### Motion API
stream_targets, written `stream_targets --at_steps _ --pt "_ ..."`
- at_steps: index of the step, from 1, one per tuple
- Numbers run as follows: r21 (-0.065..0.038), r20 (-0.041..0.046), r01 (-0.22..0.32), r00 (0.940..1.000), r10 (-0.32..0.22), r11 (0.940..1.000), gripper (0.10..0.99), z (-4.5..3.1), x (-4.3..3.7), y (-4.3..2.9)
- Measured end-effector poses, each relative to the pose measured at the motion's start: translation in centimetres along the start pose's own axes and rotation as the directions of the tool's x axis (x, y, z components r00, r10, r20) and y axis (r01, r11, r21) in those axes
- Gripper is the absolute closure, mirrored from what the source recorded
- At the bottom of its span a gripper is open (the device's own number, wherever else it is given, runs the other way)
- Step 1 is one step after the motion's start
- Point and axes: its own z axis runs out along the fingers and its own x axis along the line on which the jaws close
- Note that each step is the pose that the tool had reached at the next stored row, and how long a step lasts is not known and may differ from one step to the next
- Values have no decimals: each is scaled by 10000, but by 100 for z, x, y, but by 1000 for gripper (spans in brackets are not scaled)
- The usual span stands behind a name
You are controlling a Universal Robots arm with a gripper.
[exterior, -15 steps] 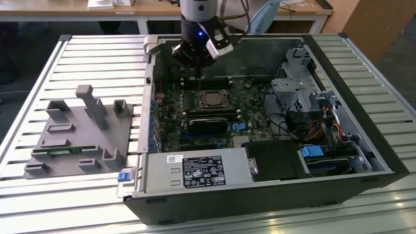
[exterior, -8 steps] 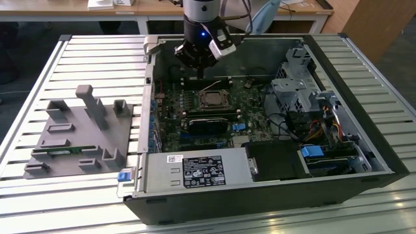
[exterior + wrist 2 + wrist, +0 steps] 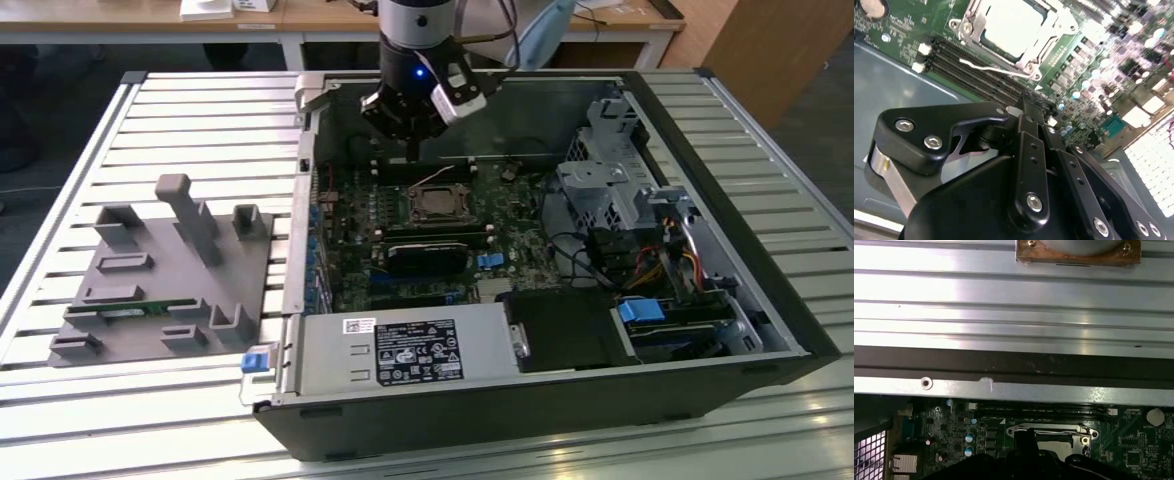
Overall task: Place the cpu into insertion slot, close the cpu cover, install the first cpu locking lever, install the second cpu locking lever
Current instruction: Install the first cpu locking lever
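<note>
Slatted metal desk (image 3: 160, 110) carries an open computer case (image 3: 747, 200), with a grey fixture (image 3: 167, 275) on the exterior view's left. The end effector (image 3: 414, 150) hangs just beyond the far side of the insertion slot (image 3: 412, 205), fingers drawn narrow and holding nothing.

In the second wrist view the cpu (image 3: 1011, 22) sits in the slot, the cpu cover (image 3: 970, 27) lies down around it, and a thin wire locking lever (image 3: 989, 67) juts out unlatched.

In the first wrist view the cover shows beyond the fingers (image 3: 1024, 437).

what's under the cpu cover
The cpu shows silver through the window of the cpu cover; its edges and the insertion slot's contacts beneath are hidden.
</note>
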Motion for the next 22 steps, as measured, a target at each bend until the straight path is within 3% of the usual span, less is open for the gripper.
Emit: stream_targets --at_steps 11,22 --pt "-2 8 -104 9999 104 9999 980 92 -118 -9" --pt "0 7 -105 9999 105 9999 980 164 -170 -11"
